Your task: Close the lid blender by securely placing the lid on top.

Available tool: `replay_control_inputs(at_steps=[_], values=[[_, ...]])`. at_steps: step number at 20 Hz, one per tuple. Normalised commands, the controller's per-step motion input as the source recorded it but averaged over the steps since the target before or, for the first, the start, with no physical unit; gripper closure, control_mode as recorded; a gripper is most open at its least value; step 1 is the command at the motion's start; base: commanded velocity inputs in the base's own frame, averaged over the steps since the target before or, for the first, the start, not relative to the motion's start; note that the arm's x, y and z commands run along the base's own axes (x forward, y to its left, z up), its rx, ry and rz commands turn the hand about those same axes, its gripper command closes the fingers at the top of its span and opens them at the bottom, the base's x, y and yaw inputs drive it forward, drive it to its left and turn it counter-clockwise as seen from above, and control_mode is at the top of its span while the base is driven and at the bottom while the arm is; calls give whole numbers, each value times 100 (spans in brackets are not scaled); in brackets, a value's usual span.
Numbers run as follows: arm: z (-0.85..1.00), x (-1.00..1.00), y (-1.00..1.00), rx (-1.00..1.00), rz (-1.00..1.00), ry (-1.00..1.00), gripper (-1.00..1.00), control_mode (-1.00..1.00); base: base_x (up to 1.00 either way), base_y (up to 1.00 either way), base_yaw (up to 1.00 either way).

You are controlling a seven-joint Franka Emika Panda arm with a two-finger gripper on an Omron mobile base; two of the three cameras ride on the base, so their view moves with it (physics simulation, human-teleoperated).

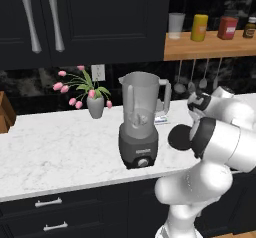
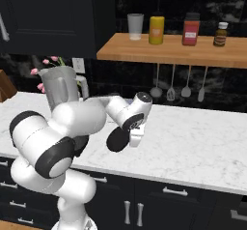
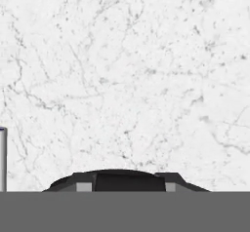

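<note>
1. In the left base view our own white arm (image 1: pixel 220 142) fills the near right. Beyond it the blender (image 1: pixel 141 119) stands upright on the marble counter (image 1: pixel 55 147), its jar mouth uncovered, with the vase of tulips (image 1: pixel 92 99) behind it to the left.
2. In the right base view the arm folds low over the counter to the right of the blender. The gripper (image 2: pixel 136 136) points down at the marble beside a black disc (image 2: pixel 117 139), which we take, with some doubt, to be the lid.
3. In the hand view the lid (image 3: pixel 117 180) sits dark at the bottom edge, seemingly between the fingers. We cannot tell whether the jaws grip it or stand free.
4. We judge a good placement needs the lid kept level, carried left, centred over the mouth, then pressed straight down.
</note>
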Motion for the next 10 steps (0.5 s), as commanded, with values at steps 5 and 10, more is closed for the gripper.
replay_control_inputs(at_steps=[5,10], values=[[68,-12,0,0,0,9,100,-100,0,0,0],[71,-13,0,1,0,12,100,-100,0,0,0]])
